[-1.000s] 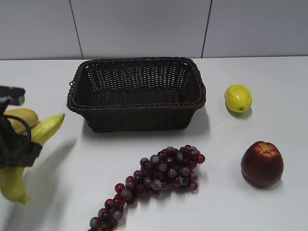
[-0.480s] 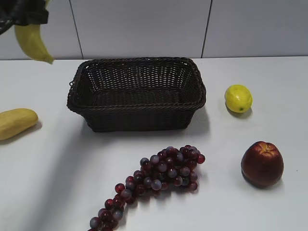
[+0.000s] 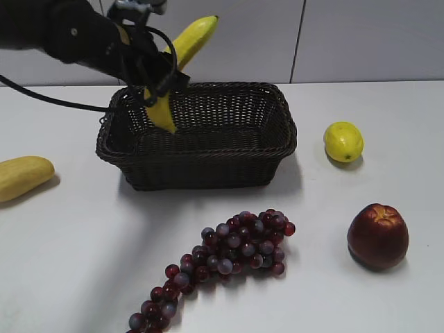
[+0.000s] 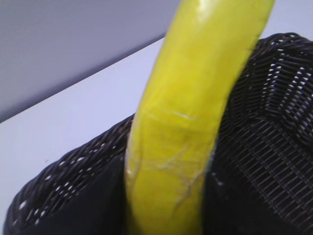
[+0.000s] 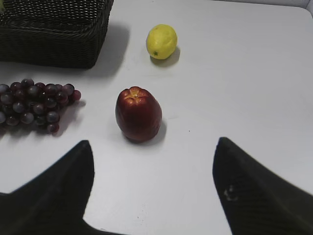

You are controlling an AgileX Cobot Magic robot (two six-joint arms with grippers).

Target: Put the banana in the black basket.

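My left gripper (image 3: 154,73) is shut on the bright-yellow banana (image 3: 182,59) and holds it tilted over the back left part of the black basket (image 3: 208,177). The banana's lower tip hangs inside the basket and its upper end points up to the right. In the left wrist view the banana (image 4: 190,117) fills the middle between the two dark fingers, with the basket's weave (image 4: 274,147) behind it. My right gripper (image 5: 151,147) is open and empty above the table, and does not show in the exterior view.
A dull-yellow stubby fruit (image 3: 22,177) lies at the left edge. A bunch of dark red grapes (image 3: 222,260) lies in front of the basket. A lemon (image 3: 343,141) and a red apple (image 3: 377,236) sit on the right, also in the right wrist view: the lemon (image 5: 161,41) and the apple (image 5: 138,113).
My left gripper has lifted the banana from the table at the left, carried it up and to the right, and now holds it over the basket. The stubby fruit stayed on the table.
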